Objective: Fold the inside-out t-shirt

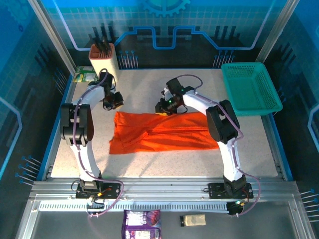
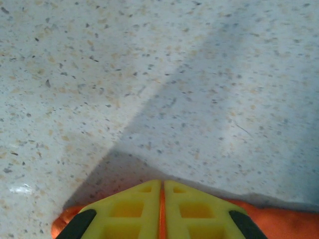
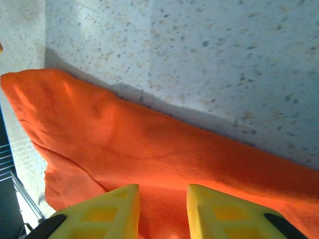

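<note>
The inside-out t-shirt (image 1: 164, 134) lies spread flat in the middle of the tabletop (image 1: 164, 167), its long side running left to right and somewhat nearer the near edge than the far one; a crease runs along its length. The teal mesh basket (image 1: 249, 88) sits well apart from it at the far right corner.

The left claw (image 1: 112, 103) hovers just beyond the shirt's far left corner; in the left wrist view its yellow fingers (image 2: 134, 211) are pressed together with only a thin orange sliver between them, but it is not holding the cloth, and bare tabletop (image 2: 149, 74) stretches beyond. The right claw (image 1: 164, 106) is at the shirt's far edge, near its middle; in the right wrist view its yellow fingers (image 3: 107, 209) stand apart over the orange fabric (image 3: 149, 144), which shows in the gap between them; nothing shows them clamped on it.

The step in hand looks like taking hold of the far edge with both claws, ready to fold it toward the near edge. The next move probably calls for both claws to close on the same layers; then both should lift evenly and travel together, keeping the edge taut so that the thin cloth does not bunch or slip.
</note>
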